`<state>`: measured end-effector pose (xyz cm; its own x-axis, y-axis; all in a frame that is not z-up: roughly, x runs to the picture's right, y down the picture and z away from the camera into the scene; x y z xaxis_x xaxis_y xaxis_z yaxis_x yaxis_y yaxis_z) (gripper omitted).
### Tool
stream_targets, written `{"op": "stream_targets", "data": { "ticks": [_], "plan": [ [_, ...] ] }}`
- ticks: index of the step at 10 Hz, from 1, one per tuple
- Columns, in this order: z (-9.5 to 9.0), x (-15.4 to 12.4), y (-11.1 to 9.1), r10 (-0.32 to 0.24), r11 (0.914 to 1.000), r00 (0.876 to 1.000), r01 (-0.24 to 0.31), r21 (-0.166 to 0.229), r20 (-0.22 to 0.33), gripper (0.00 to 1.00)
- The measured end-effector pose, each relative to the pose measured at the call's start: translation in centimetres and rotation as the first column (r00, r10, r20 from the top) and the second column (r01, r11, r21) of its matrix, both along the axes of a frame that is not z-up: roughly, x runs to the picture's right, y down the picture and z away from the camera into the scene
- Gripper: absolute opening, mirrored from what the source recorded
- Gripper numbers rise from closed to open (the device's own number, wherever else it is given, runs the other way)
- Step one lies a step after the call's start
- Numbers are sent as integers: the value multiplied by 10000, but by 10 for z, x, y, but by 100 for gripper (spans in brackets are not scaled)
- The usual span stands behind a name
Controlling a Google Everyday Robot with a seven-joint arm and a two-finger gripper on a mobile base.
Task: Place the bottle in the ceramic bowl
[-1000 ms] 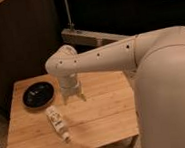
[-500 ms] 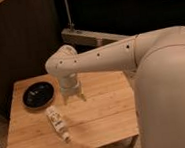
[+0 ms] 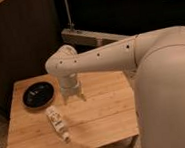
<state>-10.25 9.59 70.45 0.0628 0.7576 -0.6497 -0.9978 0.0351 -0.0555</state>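
Observation:
The small white bottle (image 3: pixel 56 122) lies on its side on the wooden table (image 3: pixel 105 112), cap toward the front edge. The black ceramic bowl (image 3: pixel 38 93) sits on the table's left part, behind and left of the bottle, and is empty. My gripper (image 3: pixel 73 97) hangs from the white arm, pointing down, well above the table. It is to the right of the bowl and behind and right of the bottle, touching neither. Its fingers (image 3: pixel 81 96) stand apart with nothing between them.
A dark wooden wall rises behind the table on the left. A grey metal rail (image 3: pixel 94 36) runs behind the table. My large white arm and body (image 3: pixel 162 80) cover the right side of the view.

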Motion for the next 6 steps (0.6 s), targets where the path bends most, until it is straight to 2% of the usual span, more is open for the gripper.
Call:
{"op": "stream_targets", "data": {
  "ticks": [6],
  "plan": [
    [0,2,0,114,9999,9999,-114,17,41,65]
  ]
}}
